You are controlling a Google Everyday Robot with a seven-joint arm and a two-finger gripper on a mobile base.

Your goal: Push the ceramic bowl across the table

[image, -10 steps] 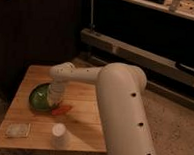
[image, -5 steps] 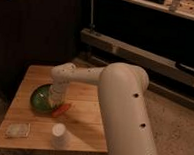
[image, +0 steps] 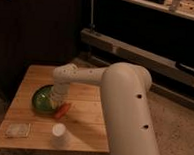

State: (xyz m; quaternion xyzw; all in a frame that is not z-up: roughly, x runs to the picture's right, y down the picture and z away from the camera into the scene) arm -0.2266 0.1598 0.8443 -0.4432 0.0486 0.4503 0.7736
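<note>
Green ceramic bowl point(image: 41, 98) on table point(image: 82, 123), end effector point(image: 56, 105) touching its right side

Dim, warm light falls on the counter point(image: 82, 122); the background lies dark. The gripper point(image: 56, 103) sits shaded at the bowl's point(image: 41, 99) right edge.

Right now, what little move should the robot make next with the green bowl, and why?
Probably a short, steady drag to the right, away from the table's left edge. The gripper is down at the right side of the green bowl, which sits on the left half of the wooden top. Keep it gentle, though plenty of tabletop remains on that side.
</note>
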